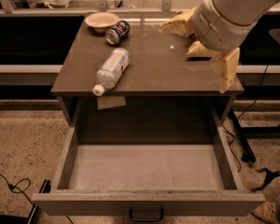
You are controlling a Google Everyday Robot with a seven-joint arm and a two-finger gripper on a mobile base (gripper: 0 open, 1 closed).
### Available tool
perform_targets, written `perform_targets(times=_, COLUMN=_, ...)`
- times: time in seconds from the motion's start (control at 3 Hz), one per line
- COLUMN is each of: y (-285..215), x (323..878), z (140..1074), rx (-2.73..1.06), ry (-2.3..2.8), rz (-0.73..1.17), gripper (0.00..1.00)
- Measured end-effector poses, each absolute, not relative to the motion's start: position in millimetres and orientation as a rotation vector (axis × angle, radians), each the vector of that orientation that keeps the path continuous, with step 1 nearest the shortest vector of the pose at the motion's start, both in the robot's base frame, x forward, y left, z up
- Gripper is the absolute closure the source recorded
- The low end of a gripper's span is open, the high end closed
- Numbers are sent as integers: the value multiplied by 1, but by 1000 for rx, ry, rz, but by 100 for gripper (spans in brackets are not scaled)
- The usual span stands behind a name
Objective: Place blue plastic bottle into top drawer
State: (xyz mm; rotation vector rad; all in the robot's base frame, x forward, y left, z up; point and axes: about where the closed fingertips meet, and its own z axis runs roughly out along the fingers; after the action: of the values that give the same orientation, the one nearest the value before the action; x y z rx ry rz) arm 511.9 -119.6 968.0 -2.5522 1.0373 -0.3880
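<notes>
The blue plastic bottle (113,69) lies on its side on the brown table top, left of centre, with its white cap pointing at the front edge. The top drawer (149,202) under the table is pulled fully out, showing a pale grey liner floor with nothing in it and a dark loop handle (146,215) on its front panel. My gripper (226,70) hangs from the big white arm over the table's right front corner, well to the right of the bottle and holding nothing that I can see.
A shallow bowl (101,20) and a dark soda can (118,31) lie at the table's back left. A crumpled brown and yellow snack bag lies at the back right, partly behind the arm. A paper tag (111,101) hangs under the table top. Cables (14,188) run along the floor.
</notes>
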Motion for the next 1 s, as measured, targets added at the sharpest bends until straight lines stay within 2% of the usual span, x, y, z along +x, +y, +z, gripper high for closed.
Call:
perform_targets(times=0.33, y=-79, x=536, z=953, rx=-2623, ry=841, rz=-388, gripper=0)
perform_targets(times=1.0, y=-64, x=551, z=944, rx=-2678, ry=809, rz=-405, gripper=0)
